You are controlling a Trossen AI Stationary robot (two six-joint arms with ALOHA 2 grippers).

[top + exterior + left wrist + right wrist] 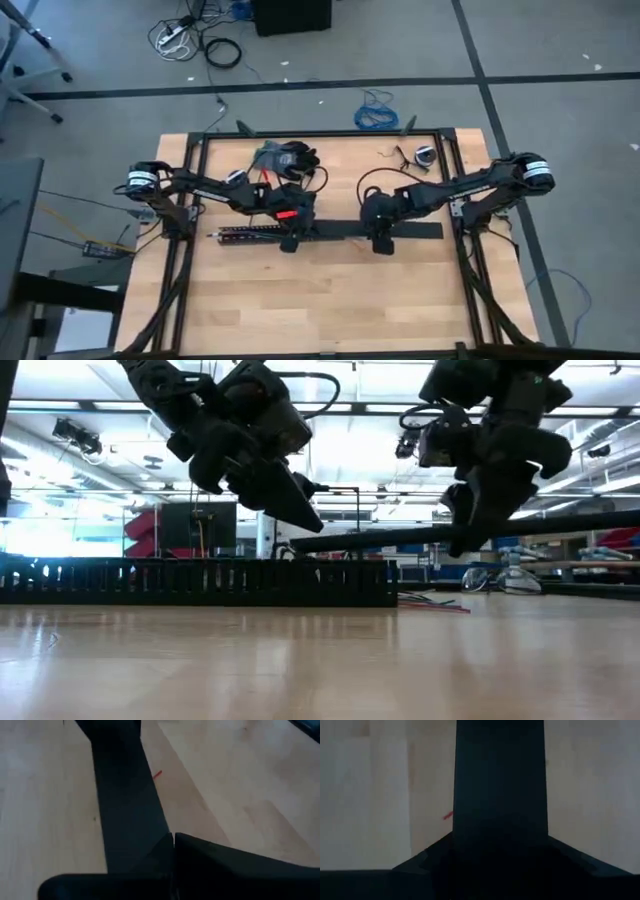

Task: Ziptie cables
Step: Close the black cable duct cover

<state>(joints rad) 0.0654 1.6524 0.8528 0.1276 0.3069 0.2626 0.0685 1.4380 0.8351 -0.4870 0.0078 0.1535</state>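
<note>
Black strip (400, 230): raised off tabletop (330, 300), pinched by right claw (381, 243). Slotted cable duct (200, 582) beside it. Cables (432, 603) loose; tying apparently unstarted.

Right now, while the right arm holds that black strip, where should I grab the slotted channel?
Probably its free end nearer the left arm's base, from above, pinching across the narrow width: the channel lies long and flat, and the left gripper hangs over its other end.
</note>
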